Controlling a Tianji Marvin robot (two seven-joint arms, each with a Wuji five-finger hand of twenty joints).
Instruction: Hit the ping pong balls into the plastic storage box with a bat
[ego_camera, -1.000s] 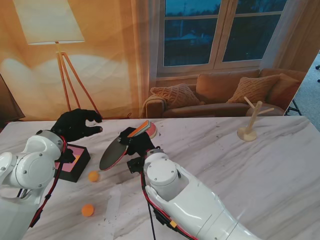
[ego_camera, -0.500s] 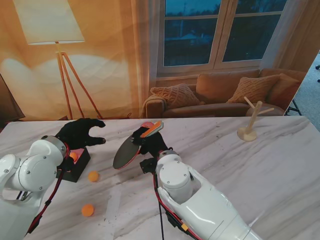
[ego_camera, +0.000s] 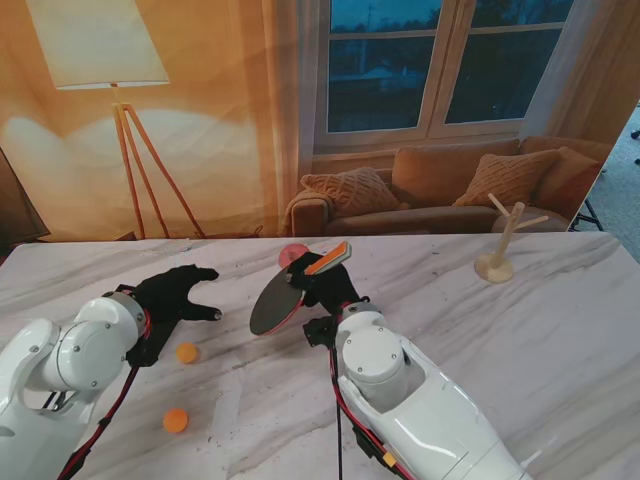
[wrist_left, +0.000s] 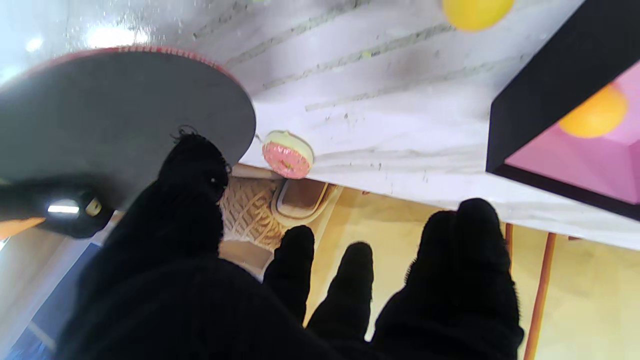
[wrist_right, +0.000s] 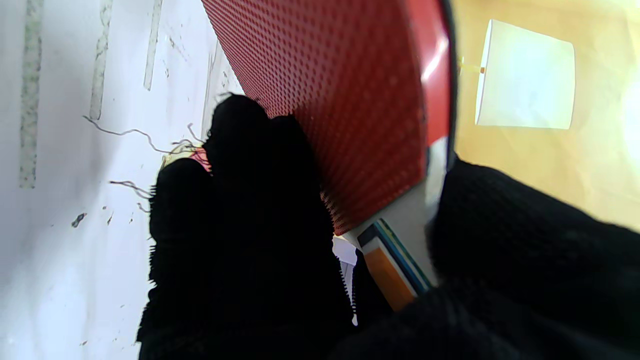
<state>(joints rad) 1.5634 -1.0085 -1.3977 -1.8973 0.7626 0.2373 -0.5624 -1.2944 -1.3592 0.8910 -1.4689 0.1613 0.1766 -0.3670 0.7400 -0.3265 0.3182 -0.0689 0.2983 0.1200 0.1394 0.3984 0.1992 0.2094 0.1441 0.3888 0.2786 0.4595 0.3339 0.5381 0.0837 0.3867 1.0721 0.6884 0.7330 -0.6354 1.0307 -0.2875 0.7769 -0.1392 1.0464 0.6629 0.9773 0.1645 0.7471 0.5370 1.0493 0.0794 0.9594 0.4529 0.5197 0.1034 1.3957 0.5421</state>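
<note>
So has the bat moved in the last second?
Yes. The bat, in the right hand, has shifted to the robot's right, toward the wooden stand.

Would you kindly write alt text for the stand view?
The right hand holds a bat tilted over a marble table, while the open left hand hovers near two orange balls. A pink donut lies behind the bat.

Floor lamp (ego_camera: 100, 45) by orange wall, cushioned sofa (ego_camera: 450, 195) beneath a dusk-dark window (ego_camera: 440, 65).
</note>
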